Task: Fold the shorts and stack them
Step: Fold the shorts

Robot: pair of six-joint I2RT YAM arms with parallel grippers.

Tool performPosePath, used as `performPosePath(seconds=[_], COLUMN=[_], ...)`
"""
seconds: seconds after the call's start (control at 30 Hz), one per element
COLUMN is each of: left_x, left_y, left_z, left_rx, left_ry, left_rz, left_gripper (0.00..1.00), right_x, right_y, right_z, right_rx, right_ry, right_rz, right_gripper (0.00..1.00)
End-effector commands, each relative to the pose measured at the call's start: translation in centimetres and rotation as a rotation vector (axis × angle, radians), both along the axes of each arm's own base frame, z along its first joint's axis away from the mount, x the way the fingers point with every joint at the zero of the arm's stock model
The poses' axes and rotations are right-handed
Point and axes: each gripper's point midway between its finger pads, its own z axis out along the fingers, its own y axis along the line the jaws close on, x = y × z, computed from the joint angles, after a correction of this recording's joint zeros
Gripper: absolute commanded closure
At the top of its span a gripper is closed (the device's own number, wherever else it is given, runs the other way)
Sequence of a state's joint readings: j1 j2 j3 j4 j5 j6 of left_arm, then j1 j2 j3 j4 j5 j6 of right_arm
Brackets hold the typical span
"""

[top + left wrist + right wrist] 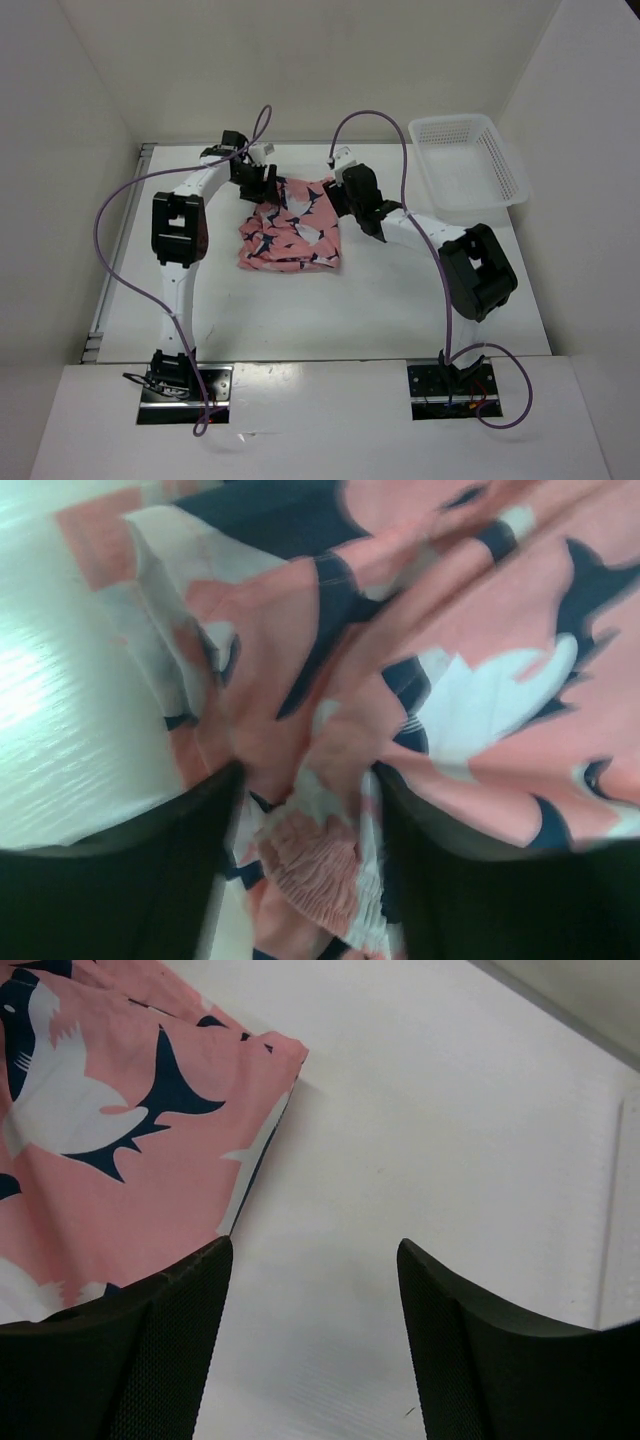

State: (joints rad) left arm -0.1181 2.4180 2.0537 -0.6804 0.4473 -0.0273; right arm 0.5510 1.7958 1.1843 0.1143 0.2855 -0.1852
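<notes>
The shorts [292, 235] lie crumpled on the white table [380, 300], about mid-table between the 2 arms, in a rumpled heap, not flat. Left gripper [258, 183] is down at the far-left corner of the heap. In the left wrist view [308, 780] its 2 dark fingers [120, 900] stand apart with pink fabric [480, 680] bunched between them, and a gathered, ruffled strip of the cloth sits right in the gap. The cloth reaches both fingers, but whether it is actually pinched can't be told; that view is blurry. Right gripper [345, 195] sits at the far-right edge of the heap. In the right wrist view [315, 1250] the jaws are spread wide with only bare table [450, 1110] between them, gripping nothing. The shorts [90, 1160] lie to the left in that view, with 1 corner and a dark navy hem edge visible, and the fabric runs behind the left-hand finger [100, 1360]; contact there can't be told. A white mesh basket [500, 170] stands at the far-right corner of the table, well apart from the shorts, with nothing pink visible in it. A purple cable [110, 215] loops off each arm, 2 in all.
</notes>
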Motion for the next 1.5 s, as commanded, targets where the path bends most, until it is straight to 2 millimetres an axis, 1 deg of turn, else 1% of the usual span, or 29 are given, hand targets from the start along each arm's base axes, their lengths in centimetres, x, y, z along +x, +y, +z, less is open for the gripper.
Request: performPosePath(seconds=[0.0,0.03,0.07,0.1,0.13,0.2,0.23,0.3,0.33,0.4,0.43,0.47,0.5,0.53,0.57,0.6,0.63,0.67,0.7,0.73,0.77,0.83,0.87,0.9,1.03,1.07,1.1,1.27,1.47], left_x=[-1.0,-1.0,-0.9,-0.8,-0.7,-0.3,-0.2,0.4,0.2,-0.1,-0.9,-1.5,-1.8,-2.9,-3.4,-4.7,-5.2,-5.9,-6.8,-8.2,-9.1,-10.9,-12.4,-13.5,-16.6,-17.2,-17.8,-19.4,-20.1], left_y=[-0.7,-0.7,-0.9,-0.9,-1.0,-0.3,0.6,2.5,3.4,5.8,6.7,7.6,9.5,10.6,11.7,14.0,15.2,16.4,17.8,18.5,18.7,19.4,19.4,19.8,22.5,22.5,22.7,23.1,23.2], left_z=[0.0,0.0,1.3,2.1,3.0,6.8,9.5,12.7,16.2,18.5,21.7,21.9,22.5,24.6,24.8,24.0,23.5,22.7,23.1,20.5,19.8,19.7,17.5,18.6,18.2,18.5,17.6,17.8,17.9], left_rx=[-0.050,-0.050,-0.065,-0.066,-0.068,-0.074,-0.067,-0.047,-0.035,0.007,0.019,0.033,0.064,0.084,0.109,0.175,0.212,0.250,0.299,0.326,0.341,0.339,0.336,0.336,0.339,0.334,0.337,0.337,0.340], left_ry=[0.022,0.022,-0.001,-0.017,-0.035,-0.113,-0.174,-0.262,-0.343,-0.405,-0.475,-0.487,-0.507,-0.556,-0.565,-0.547,-0.540,-0.528,-0.539,-0.478,-0.460,-0.466,-0.422,-0.464,-0.467,-0.479,-0.460,-0.479,-0.488], left_rz=[-0.049,-0.049,-0.055,-0.056,-0.056,-0.047,-0.029,0.013,0.034,0.094,0.118,0.140,0.188,0.221,0.255,0.327,0.365,0.404,0.456,0.473,0.481,0.502,0.499,0.519,0.602,0.608,0.616,0.641,0.652], left_gripper=[0.20,0.07,0.00,0.00,0.00,0.00,0.00,0.00,0.00,0.00,0.00,0.00,0.00,0.00,0.00,0.00,0.00,0.00,0.00,0.00,0.00,0.00,0.00,0.00,0.00,0.00,0.00,0.00,0.00], right_x=[1.8,1.8,2.0,1.9,2.0,1.9,1.6,1.1,0.8,0.0,-0.8,-1.2,-1.6,-2.2,-3.1,-3.7,-4.2,-5.1,-5.8,-6.4,-7.2,-8.3,-9.0,-9.5,-11.5,-12.0,-12.3,-13.4,-14.6], right_y=[0.6,0.6,0.4,0.3,0.1,-0.3,-0.7,-1.4,-2.3,-3.0,-4.3,-5.2,-5.7,-6.7,-7.9,-9.1,-10.2,-12.0,-12.8,-13.8,-15.8,-17.4,-18.9,-19.1,-19.5,-19.5,-19.5,-19.5,-19.4], right_z=[3.8,3.8,5.1,5.4,7.0,8.6,10.1,11.4,12.9,14.1,15.1,15.5,16.2,15.6,17.3,16.3,16.4,17.7,16.3,15.7,16.5,14.8,15.2,14.3,13.6,13.7,13.7,12.9,13.3], right_rx=[0.017,0.017,0.016,0.000,0.002,-0.017,-0.017,-0.054,-0.053,-0.070,-0.087,-0.099,-0.106,-0.141,-0.136,-0.159,-0.171,-0.158,-0.179,-0.187,-0.179,-0.183,-0.171,-0.169,-0.115,-0.108,-0.097,-0.095,-0.070], right_ry=[-0.108,-0.108,-0.135,-0.139,-0.170,-0.199,-0.229,-0.248,-0.275,-0.294,-0.310,-0.314,-0.328,-0.317,-0.354,-0.339,-0.343,-0.374,-0.346,-0.326,-0.344,-0.315,-0.325,-0.313,-0.296,-0.307,-0.303,-0.296,-0.323], right_rz=[-0.004,-0.004,-0.010,-0.002,-0.007,-0.005,-0.015,-0.011,-0.018,-0.020,-0.034,-0.041,-0.047,-0.049,-0.061,-0.072,-0.091,-0.127,-0.119,-0.122,-0.155,-0.159,-0.193,-0.183,-0.180,-0.173,-0.176,-0.164,-0.151], right_gripper=[0.27,0.22,0.19,0.17,0.14,0.13,0.13,0.10,0.10,0.09,0.09,0.08,0.08,0.08,0.08,0.08,0.07,0.06,0.06,0.06,0.06,0.06,0.06,0.06,0.06,0.06,0.06,0.06,0.05])
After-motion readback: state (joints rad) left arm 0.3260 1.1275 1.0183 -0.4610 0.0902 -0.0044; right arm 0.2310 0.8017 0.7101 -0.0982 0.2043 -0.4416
